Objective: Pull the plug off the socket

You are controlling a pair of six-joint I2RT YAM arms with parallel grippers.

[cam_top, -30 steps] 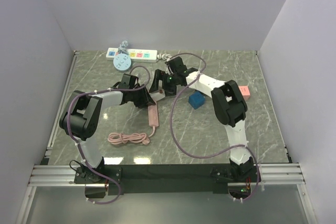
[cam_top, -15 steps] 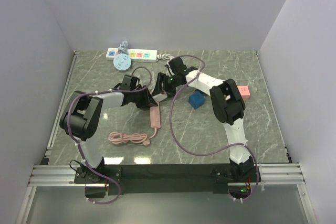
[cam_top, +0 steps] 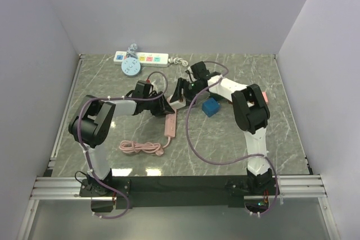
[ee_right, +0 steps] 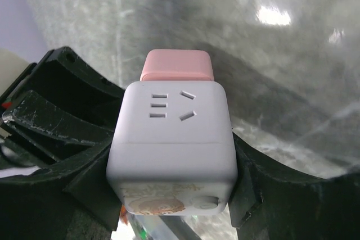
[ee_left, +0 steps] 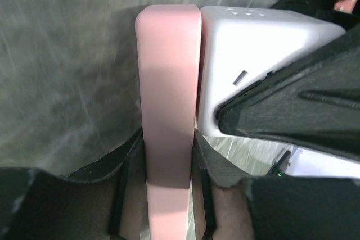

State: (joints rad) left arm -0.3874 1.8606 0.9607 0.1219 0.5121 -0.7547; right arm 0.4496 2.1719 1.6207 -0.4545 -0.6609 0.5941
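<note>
A white cube outlet (ee_right: 171,139) with slot holes on top sits flush against the end of a pink plug bar (ee_left: 169,94). My right gripper (ee_right: 171,186) is shut on the cube's two sides. My left gripper (ee_left: 167,164) is shut on the pink bar, its fingers (ee_left: 126,186) pressed on both sides. In the top view the two grippers meet mid-table, left (cam_top: 163,107) and right (cam_top: 179,96), with the cube (cam_top: 175,103) between them and the pink bar (cam_top: 169,125) trailing toward me into a coiled pink cord (cam_top: 140,148). The long white power strip (cam_top: 147,57) lies at the back, untouched.
A round pale blue disc (cam_top: 130,67) lies beside the power strip. A blue cube (cam_top: 211,107) sits just right of the right gripper. A pink block (cam_top: 263,98) shows behind the right arm. Purple cables loop over the table. Walls close in left, right and back.
Both grippers have moved to the right together with the cube and pink bar. The pink bar's tail and the coiled cord were dragged slightly right.
</note>
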